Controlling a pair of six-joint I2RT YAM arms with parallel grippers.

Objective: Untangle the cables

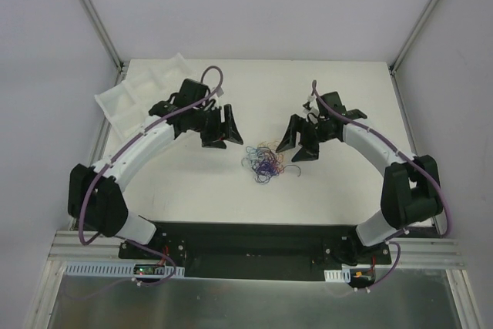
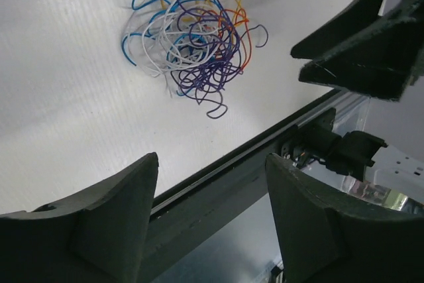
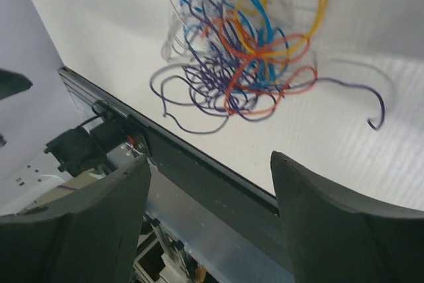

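The cables (image 1: 264, 162) lie in one tangled heap on the white table (image 1: 192, 190). The left gripper (image 1: 222, 135) hangs near at their ten o'clock and the right gripper (image 1: 299, 144) at two o'clock. Both have their fingers apart and hold nothing.

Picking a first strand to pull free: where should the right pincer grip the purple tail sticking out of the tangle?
Probably just behind its hooked end, where the purple tail runs alone over the table, clear of the tangle. Bring the right pincer down on that outer side; nearer in, orange and blue loops cross it.
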